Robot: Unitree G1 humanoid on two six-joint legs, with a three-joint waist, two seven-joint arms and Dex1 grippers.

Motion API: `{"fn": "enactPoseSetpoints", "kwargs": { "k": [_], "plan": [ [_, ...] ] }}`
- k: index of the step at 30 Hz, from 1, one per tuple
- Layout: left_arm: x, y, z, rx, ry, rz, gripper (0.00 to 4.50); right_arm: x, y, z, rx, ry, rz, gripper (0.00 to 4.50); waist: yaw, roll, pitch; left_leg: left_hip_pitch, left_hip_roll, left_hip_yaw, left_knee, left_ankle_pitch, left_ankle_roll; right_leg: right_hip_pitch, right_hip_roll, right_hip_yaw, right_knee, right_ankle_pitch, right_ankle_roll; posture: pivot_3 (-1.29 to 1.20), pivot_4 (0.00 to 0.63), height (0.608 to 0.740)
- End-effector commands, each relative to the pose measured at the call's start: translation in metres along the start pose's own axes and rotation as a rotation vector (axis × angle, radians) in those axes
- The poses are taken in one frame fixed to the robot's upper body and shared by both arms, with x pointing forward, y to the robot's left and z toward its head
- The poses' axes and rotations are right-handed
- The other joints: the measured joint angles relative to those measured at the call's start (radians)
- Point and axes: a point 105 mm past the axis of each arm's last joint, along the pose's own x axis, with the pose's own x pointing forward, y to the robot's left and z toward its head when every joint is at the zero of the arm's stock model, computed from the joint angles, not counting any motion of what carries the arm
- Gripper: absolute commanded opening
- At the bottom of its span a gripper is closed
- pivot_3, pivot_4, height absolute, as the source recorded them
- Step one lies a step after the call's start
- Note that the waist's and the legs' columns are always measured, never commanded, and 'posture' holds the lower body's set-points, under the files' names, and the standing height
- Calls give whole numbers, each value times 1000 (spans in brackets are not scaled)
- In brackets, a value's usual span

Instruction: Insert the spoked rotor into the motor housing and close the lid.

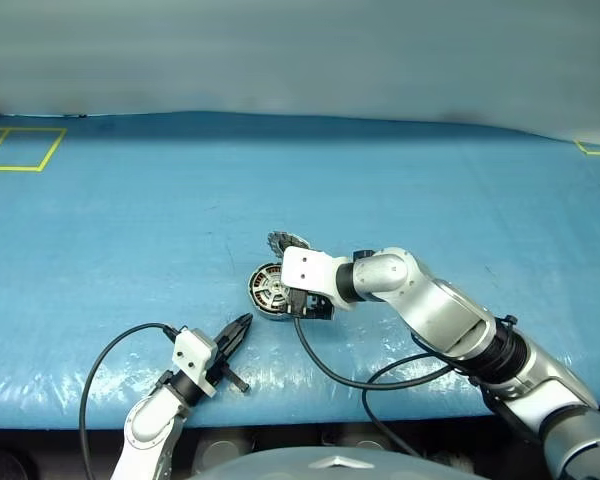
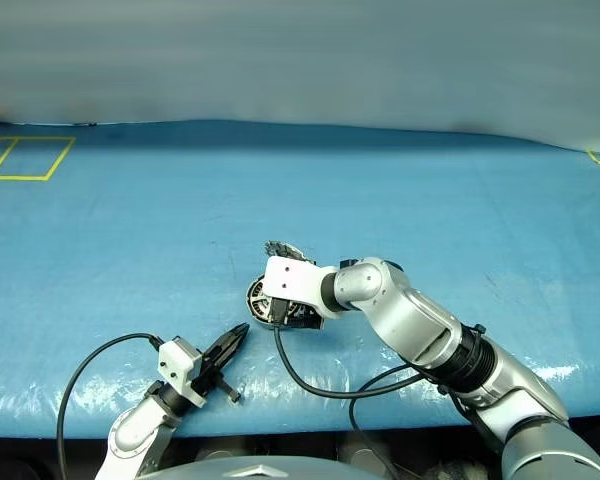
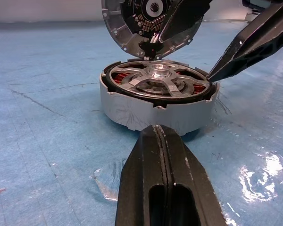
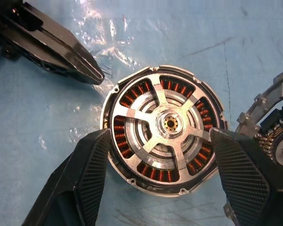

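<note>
The motor housing (image 3: 132, 110) was seen as matt silver-grey metal, with glossy copper windings inside. The spoked rotor (image 4: 166, 126) was finished in brushed silver metal with a shiny hub. The table cover (image 1: 130, 230) appeared as blue woven sheeting, scuffed and glossy where plastic film lay.

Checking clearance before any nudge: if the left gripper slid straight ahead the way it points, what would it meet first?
Most likely the motor housing: the shut left gripper points at its side wall across bare blue mat, though the gap is hard to judge.
</note>
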Motion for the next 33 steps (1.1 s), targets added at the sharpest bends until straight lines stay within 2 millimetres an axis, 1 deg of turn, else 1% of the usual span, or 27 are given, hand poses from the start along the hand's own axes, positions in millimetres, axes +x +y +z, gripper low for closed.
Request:
{"fn": "enactPoseSetpoints", "kwargs": {
  "k": [1,3,5,6,7,9,11,15,17,19,20,21,24,25,27,30,32,33],
  "plan": [
    [-1,-1,2,-3,-17,8,0,-27,6,3,-4,-19,40,2587,3,0,0,0,0,-1,0,0,0,0,0,0,0,0,0,0,150,740],
    [-1,-1,2,-4,-16,7,0,-33,8,-6,5,20,45,1932,1,0,0,0,-1,-1,0,-1,1,1,-1,-1,-1,0,-1,0,150,740],
    [-1,-1,1,-3,-16,5,0,-41,9,-23,22,87,51,1311,0,0,0,0,-1,-1,0,-1,1,1,-1,-1,-1,-2,-3,0,150,740],
    [-1,-1,1,-2,-16,5,0,-44,9,-29,26,109,45,912,0,0,0,0,0,-1,0,-1,1,1,-1,-1,-1,-3,-4,0,150,740],
    [-1,-1,1,-2,-16,5,0,-44,11,-28,51,89,47,646,0,0,0,0,0,-1,0,-1,1,1,-1,-1,-1,-3,-5,0,150,740],
    [-1,-1,1,-2,-16,3,0,-41,16,-19,106,22,50,12,-4,0,0,0,0,0,0,-1,1,1,0,0,0,-3,-5,0,150,740],
    [-1,-1,1,-2,-17,1,0,-37,17,-20,129,16,22,12,-4,0,0,1,1,0,0,0,1,0,1,1,1,0,-1,0,150,740],
    [0,-1,1,-1,-18,0,0,-35,4,-32,164,73,-97,12,1,0,0,1,0,-1,0,0,0,1,0,-1,1,-1,-1,0,150,740],
    [0,0,2,1,-17,-2,0,-43,-26,-55,182,189,-279,12,0,0,0,0,-1,0,1,0,0,1,-1,0,0,-1,-2,0,150,740],
    [1,0,2,5,-13,-8,0,-50,-47,-67,193,247,-398,12,0,0,0,0,-1,0,3,-1,1,1,-1,1,0,-2,-3,0,150,740],
    [1,0,2,6,-13,-11,0,-52,-57,-71,182,257,-447,12,0,0,0,0,-1,0,4,-1,1,1,-1,1,0,-1,-3,0,150,740],
    [2,0,2,6,-13,-12,0,-52,-65,-70,180,237,-474,12,0,0,0,0,-1,1,4,-1,1,1,-1,1,0,-1,-3,0,150,740],
    [3,1,3,8,-14,-14,0,-48,-79,-66,203,171,-514,12,-2,1,0,0,0,1,5,-1,1,1,0,2,1,-1,-3,0,150,740],
    [3,1,3,8,-15,-15,0,-43,-86,-57,203,84,-513,12,-2,1,0,0,0,1,5,-1,1,0,1,2,1,-1,-3,0,150,740],
    [3,1,4,10,-17,-16,0,-35,-93,-40,264,-73,-491,12,-3,1,0,0,1,1,4,-1,1,0,2,2,2,1,0,0,150,740],
    [4,2,5,10,-18,-13,0,-28,-93,-23,336,-212,-431,12,-1,2,1,-1,1,1,4,-1,1,0,4,3,2,2,3,0,150,740],
    [3,2,5,11,-18,-9,0,-22,-87,-13,382,-277,-376,12,1,2,1,-1,1,0,4,-1,1,0,3,3,1,3,3,0,150,740],
    [3,2,5,11,-17,-6,0,-18,-80,-9,409,-303,-330,12,1,2,1,-2,1,1,4,-1,1,0,3,3,1,3,4,0,150,740]
  ]
}}
